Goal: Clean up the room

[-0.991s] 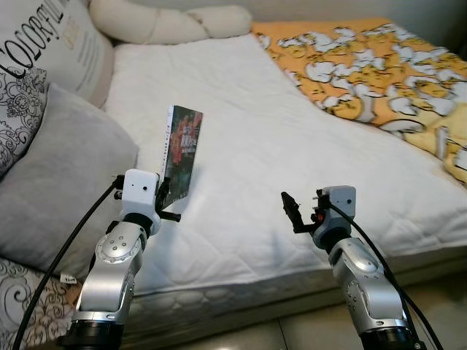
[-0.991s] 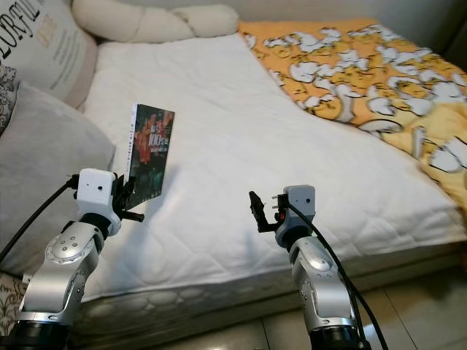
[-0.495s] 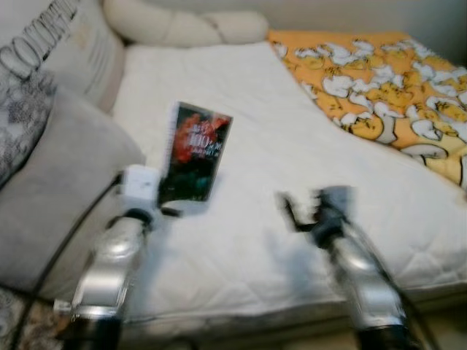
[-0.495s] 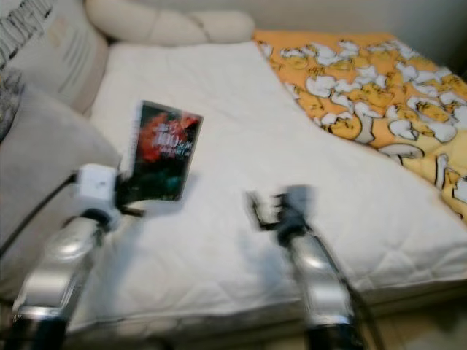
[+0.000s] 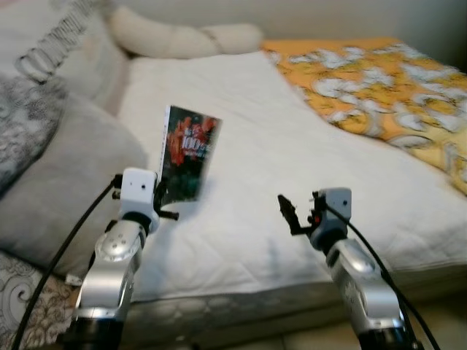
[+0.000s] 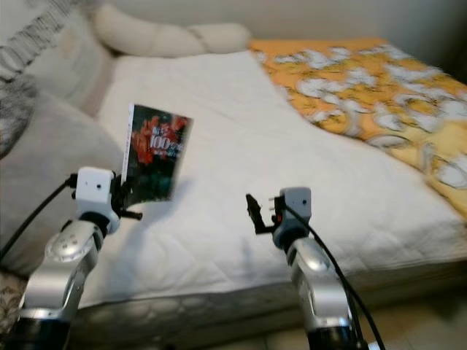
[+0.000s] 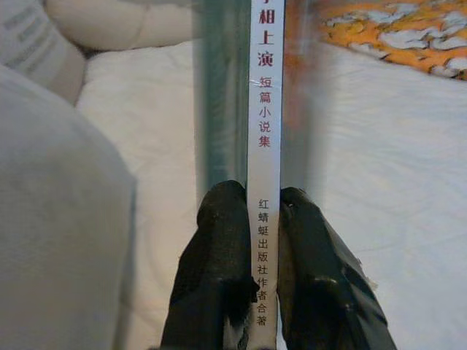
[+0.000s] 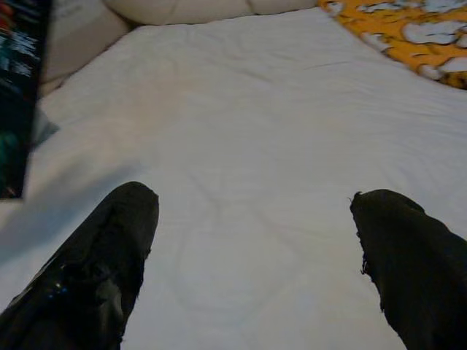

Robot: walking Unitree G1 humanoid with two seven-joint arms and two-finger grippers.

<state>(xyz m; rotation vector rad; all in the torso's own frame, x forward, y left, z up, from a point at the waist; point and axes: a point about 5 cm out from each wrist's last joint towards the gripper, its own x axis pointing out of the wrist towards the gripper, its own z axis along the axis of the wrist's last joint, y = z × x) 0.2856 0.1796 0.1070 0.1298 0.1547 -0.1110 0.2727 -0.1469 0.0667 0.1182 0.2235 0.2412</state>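
Observation:
A book [image 5: 187, 154] with a dark cover, red flowers and a white spine [image 7: 264, 182] stands upright above the white mattress [image 5: 255, 146]. My left gripper [image 5: 159, 198] is shut on its lower edge, both fingers [image 7: 219, 277] pressed to either side of the spine. My right gripper [image 5: 289, 214] hovers open over the mattress near the bed's front edge, its fingers [image 8: 109, 262] wide apart with nothing between them. The book's edge [image 8: 18, 87] also appears in the right wrist view.
Grey and patterned pillows [image 5: 66, 189] lie at the left of the bed. A long cream bolster [image 5: 182, 38] lies at the head. An orange quilt with white ducks [image 5: 379, 80] covers the right side. Floor [image 5: 306, 339] lies below the bed's front edge.
The camera has shaken and shifted, and the view of the bed is still blurred. The book stays held upright in my left gripper, and the right gripper remains open over the mattress.

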